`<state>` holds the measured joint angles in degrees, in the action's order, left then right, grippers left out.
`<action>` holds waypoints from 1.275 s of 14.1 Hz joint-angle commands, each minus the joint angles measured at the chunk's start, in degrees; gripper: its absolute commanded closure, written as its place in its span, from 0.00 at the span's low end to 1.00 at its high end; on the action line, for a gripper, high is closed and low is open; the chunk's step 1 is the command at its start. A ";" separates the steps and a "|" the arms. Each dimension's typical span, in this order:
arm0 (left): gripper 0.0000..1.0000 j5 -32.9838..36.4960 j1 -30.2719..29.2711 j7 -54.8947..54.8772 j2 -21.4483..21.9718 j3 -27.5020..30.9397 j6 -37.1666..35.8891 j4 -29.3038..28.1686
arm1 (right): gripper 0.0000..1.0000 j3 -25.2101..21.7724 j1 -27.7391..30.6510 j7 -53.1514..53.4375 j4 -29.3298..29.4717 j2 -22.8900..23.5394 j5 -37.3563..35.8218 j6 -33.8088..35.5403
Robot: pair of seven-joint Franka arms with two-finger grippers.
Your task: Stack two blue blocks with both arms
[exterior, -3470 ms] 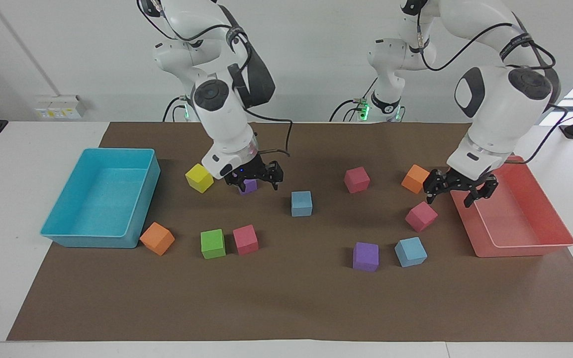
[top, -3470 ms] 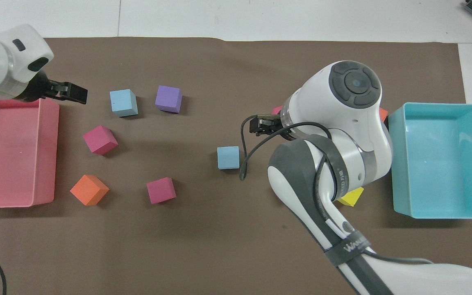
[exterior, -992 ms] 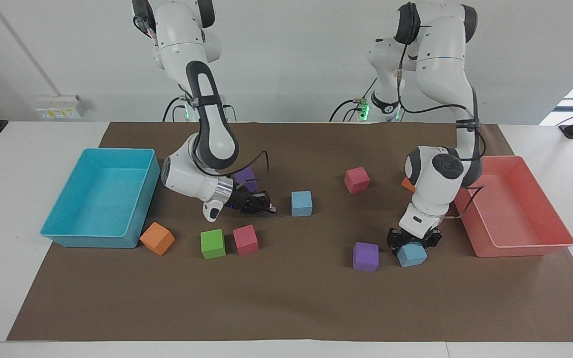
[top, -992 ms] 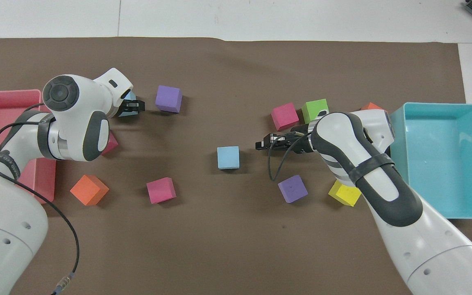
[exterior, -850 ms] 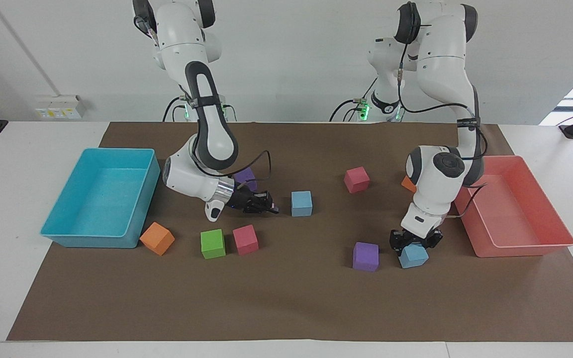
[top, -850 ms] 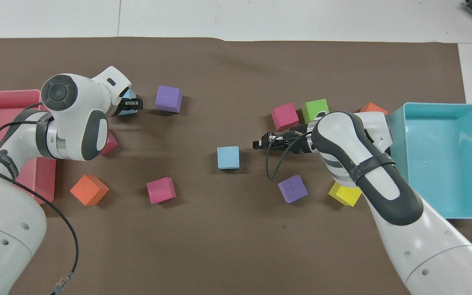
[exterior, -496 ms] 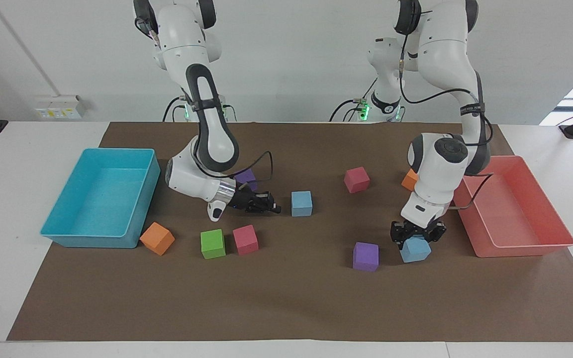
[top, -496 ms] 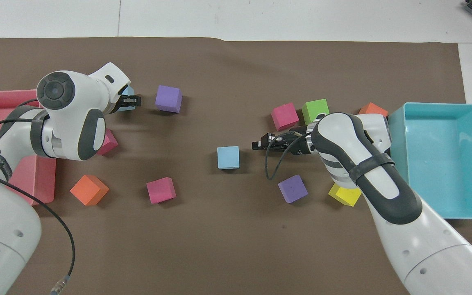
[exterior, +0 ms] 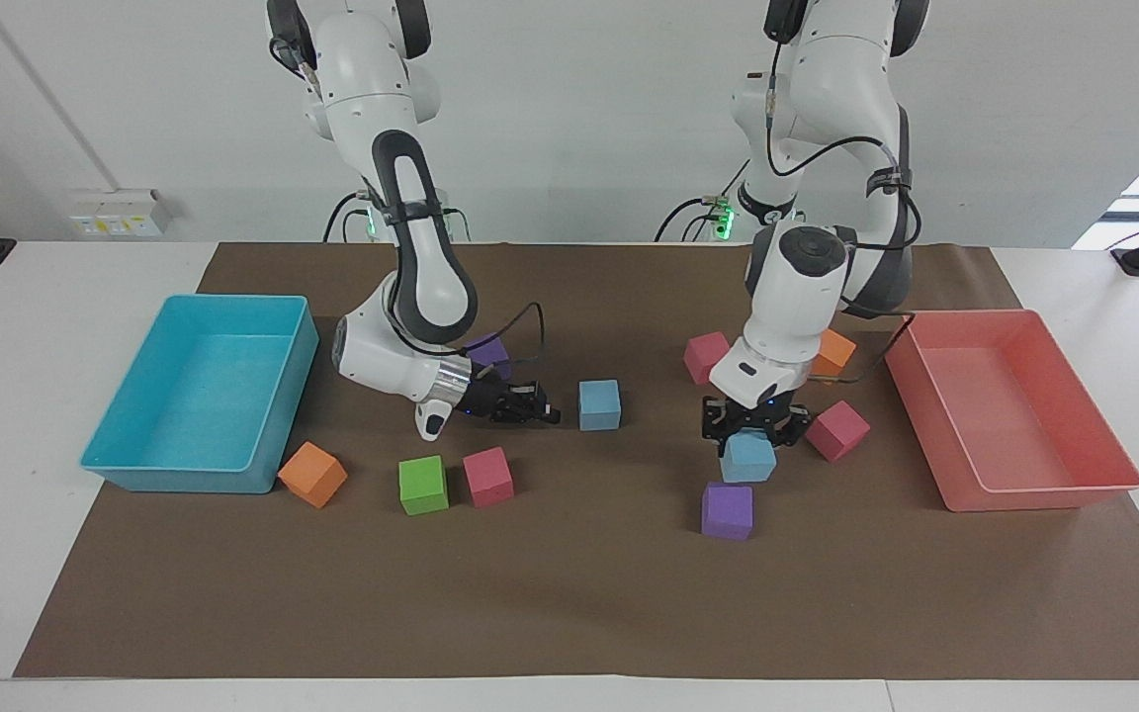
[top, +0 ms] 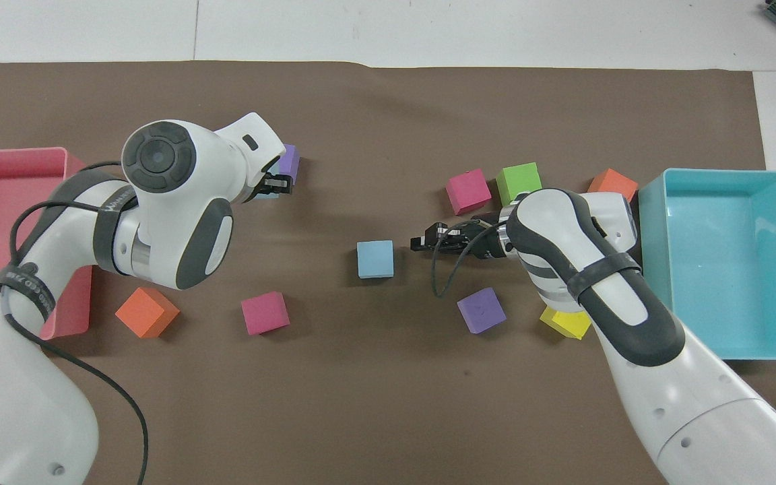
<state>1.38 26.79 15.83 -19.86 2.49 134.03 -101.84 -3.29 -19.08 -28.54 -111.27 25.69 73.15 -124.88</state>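
Two blue blocks to stack: where does each one sit, going from the left arm's end?

You start at the pink tray [exterior: 1039,497], which plays no part. Next comes your left gripper [exterior: 752,427], closed on the carried blue block [exterior: 748,459]. It holds that block clear of the tabletop [exterior: 569,613], over the mat close to a purple cube [exterior: 728,510] and a magenta cube [exterior: 837,430].

And the second one?

You will find the resting blue block [exterior: 599,404] flat on the tabletop near the middle, square and upright, with nothing touching it. Just beside it, toward the right arm's end, your right gripper [exterior: 548,415] lies low and slanted downward, fingertips together, holding nothing. Last comes the turquoise tray [exterior: 184,482].

How will the blocks handle?

They look like foam, so I judge them light, a little squashy and not slippery. Pinch on two flat parallel faces near the top, as your left gripper appears to do now. A hard squeeze could dent the cube and tilt it on release.

What should I watch?

A light resting block may slide or tip when the carried one lands. I think your right gripper could steady it from the side.
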 commanded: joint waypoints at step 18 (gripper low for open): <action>0.84 1.43 16.63 15.02 4.39 0.85 1.49 -8.11 | 1.00 0.30 0.10 -1.52 -0.53 -0.02 2.35 -0.89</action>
<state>1.43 41.88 29.34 -17.77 2.32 133.28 -106.67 -3.29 -19.09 -28.54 -111.27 25.69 73.15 -124.88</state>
